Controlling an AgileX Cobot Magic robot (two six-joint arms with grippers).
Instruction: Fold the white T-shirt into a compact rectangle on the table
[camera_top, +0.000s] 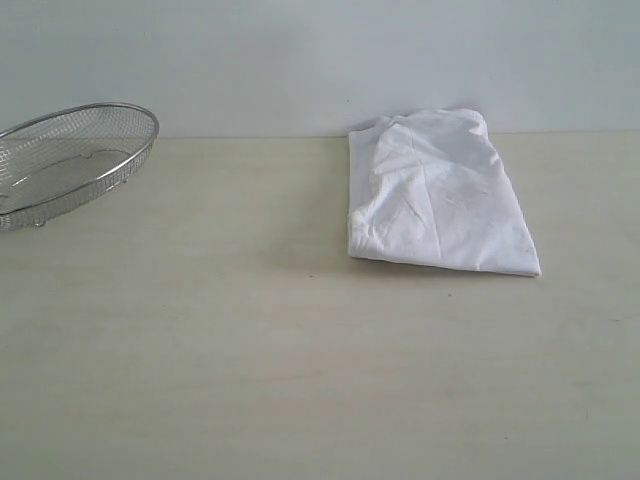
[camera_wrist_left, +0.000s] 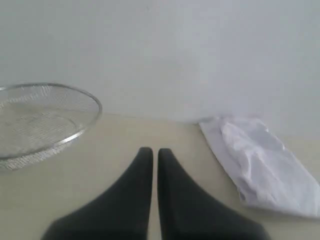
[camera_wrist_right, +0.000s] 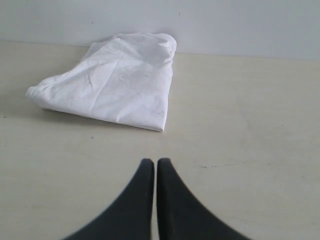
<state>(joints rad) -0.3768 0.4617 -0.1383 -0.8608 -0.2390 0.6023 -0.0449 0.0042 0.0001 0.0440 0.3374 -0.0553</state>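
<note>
The white T-shirt (camera_top: 436, 195) lies as a folded, wrinkled bundle on the pale beige table (camera_top: 250, 350), near the far edge and right of centre. Only plain white cloth shows. Neither arm appears in the exterior view. In the left wrist view my left gripper (camera_wrist_left: 155, 151) is shut and empty above bare table, with the T-shirt (camera_wrist_left: 260, 162) off to one side. In the right wrist view my right gripper (camera_wrist_right: 154, 162) is shut and empty, well short of the T-shirt (camera_wrist_right: 115, 80).
A round wire-mesh metal basket (camera_top: 70, 160) stands empty at the far left of the table, also seen as the basket (camera_wrist_left: 40, 120) in the left wrist view. A pale wall (camera_top: 300, 50) rises behind the table's far edge.
</note>
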